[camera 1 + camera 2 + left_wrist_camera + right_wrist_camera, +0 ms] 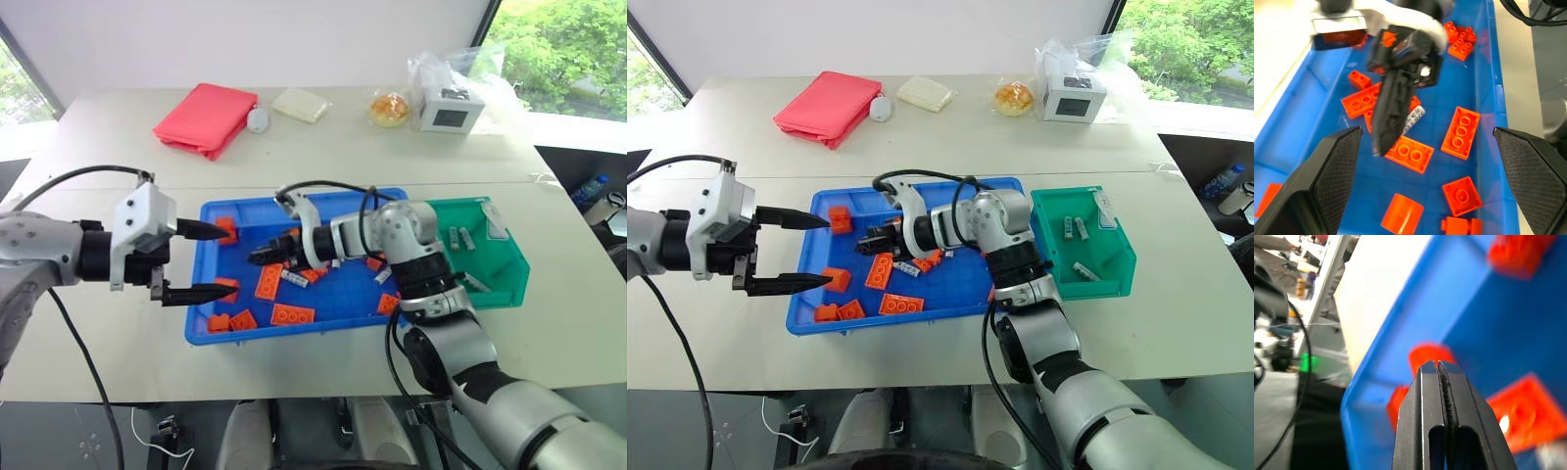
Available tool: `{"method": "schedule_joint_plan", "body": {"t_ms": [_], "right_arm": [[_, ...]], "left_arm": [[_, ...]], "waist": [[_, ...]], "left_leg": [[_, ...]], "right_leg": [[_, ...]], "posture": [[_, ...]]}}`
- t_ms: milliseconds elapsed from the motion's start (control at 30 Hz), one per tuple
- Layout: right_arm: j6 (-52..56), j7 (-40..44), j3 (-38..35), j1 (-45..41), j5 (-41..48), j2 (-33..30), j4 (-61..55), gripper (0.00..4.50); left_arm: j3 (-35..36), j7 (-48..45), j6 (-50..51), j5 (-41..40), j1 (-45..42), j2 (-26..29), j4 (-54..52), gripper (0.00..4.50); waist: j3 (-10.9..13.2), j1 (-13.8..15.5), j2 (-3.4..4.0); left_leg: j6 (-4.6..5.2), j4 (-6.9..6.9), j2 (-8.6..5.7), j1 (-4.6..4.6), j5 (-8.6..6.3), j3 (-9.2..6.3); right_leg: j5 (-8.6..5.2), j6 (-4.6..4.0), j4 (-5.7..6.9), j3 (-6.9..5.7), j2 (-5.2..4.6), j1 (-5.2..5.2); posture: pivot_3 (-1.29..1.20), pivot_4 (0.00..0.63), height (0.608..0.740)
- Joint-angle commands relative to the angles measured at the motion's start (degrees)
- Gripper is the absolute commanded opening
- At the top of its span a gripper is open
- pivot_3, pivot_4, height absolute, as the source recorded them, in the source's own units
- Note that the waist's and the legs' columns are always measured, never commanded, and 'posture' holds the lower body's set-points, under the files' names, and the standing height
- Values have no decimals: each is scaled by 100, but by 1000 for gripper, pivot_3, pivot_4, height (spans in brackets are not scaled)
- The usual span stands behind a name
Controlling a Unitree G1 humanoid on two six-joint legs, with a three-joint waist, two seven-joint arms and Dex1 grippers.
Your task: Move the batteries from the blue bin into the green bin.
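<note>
The blue bin (294, 336) lies mid-table, holding orange bricks (292, 314) and a silver battery (294, 279); another battery (382, 275) lies nearer the bin's right side. To its right stands the green bin (511, 266) with three batteries (460, 238) inside. My right gripper (255, 258) reaches leftward low over the blue bin's middle, shut with nothing between its fingers (1439, 367). In the left wrist view it hangs above the bin floor, its fingertips off to one side of a battery. My left gripper (214, 261) is open at the blue bin's left rim, empty.
At the table's far side lie a red cloth (206, 117), a white packet (302, 104), a small white oval object (258, 118), a bagged bun (389, 108) and a white box (446, 108). Bare tabletop surrounds both bins.
</note>
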Motion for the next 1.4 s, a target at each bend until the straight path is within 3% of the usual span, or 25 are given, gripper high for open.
{"method": "schedule_joint_plan", "body": {"t_ms": [33, 233, 333, 467, 933, 1033, 1167, 1400], "right_arm": [[-929, 867, 1083, -212, -612, -589, -464, 50], [-1868, 2055, 2348, -108, -1428, -2303, -2050, 50], [-1671, 2186, 2500, 153, -1444, -2694, -2766, 927], [-1556, 2089, 2557, 389, -1552, -2668, -3064, 2883], [-2059, 1986, 2743, 711, -2183, -2331, -2263, 2883], [-2151, 2128, 2875, 770, -2315, -2349, -2092, 2012], [-2365, 2328, 3020, 841, -2492, -2354, -2004, 70], [-2485, 2458, 2956, 795, -2690, -2256, -1960, 29]], "left_arm": [[-29, 9, -100, 38, -102, -24, -9, 4500], [-18, -37, -178, 114, -12, -47, 11, 4500], [-38, -67, -236, 150, 44, -77, 71, 4500], [-141, -97, -321, 230, 2, -118, 187, 4500], [-299, -203, -349, 329, -272, -142, 321, 4500], [-285, -194, -374, 357, -264, -141, 337, 4500], [-276, -172, -366, 351, -276, -148, 332, 4500], [-269, -141, -375, 352, -278, -173, 336, 4500]], "waist": [[0, 0, 0], [4, 49, -2], [3, 36, -3], [3, 39, -3], [2, 73, -5], [2, 58, -4], [2, 60, -5], [1, 61, -7]], "left_leg": [[0, 0, -1, -1, 0, -1], [0, 5, -8, -13, 0, 2], [0, 3, -2, -10, 0, 2], [0, 1, 5, -1, 0, 0], [0, 10, -1, -3, 0, 8], [0, 10, 0, -3, 0, 7], [0, 9, 1, -1, 0, 5], [0, 10, 1, 2, 0, 6]], "right_leg": [[0, 0, 0, -1, -1, 0], [-7, -5, -8, 0, -11, -5], [-11, -9, -1, -1, -3, -9], [-13, -13, 10, -1, 7, -10], [-14, -15, 7, 0, -4, -6], [-13, -14, 8, 0, -2, -6], [-13, -14, 8, 0, -1, -5], [-14, -14, 8, 0, -2, -2]], "posture": [[0, 150, 736], [0, 150, 736], [0, 150, 736], [0, 150, 736], [0, 150, 736], [0, 150, 736], [0, 150, 736], [0, 150, 736]]}}
